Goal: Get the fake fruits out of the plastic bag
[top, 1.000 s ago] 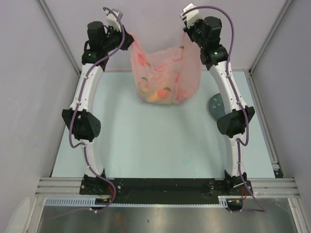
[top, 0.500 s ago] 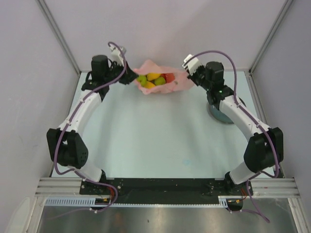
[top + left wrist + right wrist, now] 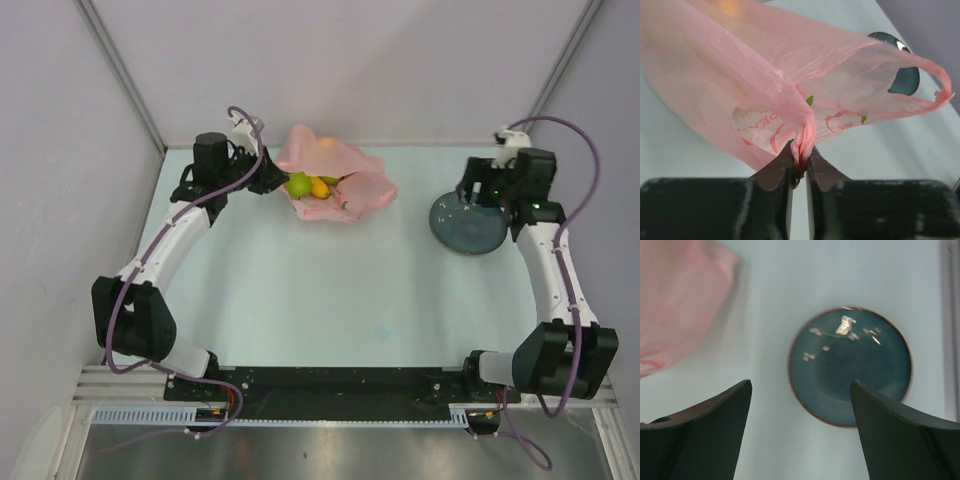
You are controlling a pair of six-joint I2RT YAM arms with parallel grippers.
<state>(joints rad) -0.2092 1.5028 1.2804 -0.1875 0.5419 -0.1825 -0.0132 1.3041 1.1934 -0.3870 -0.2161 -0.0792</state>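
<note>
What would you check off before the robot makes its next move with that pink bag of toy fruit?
1. Left hand gripping the plastic bag: ok, shut on a bunched edge.
2. Right hand free to reach: ok, open, empty, above the dark plate.
3. Bag mouth open: ok, green and yellow fake fruits show inside.
4. Fruits taken out: not ok, none shows outside the bag.
5. Number of fruits inside: cannot tell, the bag hides most.

A robotics lab cell: bare grey walls (image 3: pixel 60 150), aluminium rail (image 3: pixel 120 383), two bolted-down arms (image 3: pixel 175 235).
</note>
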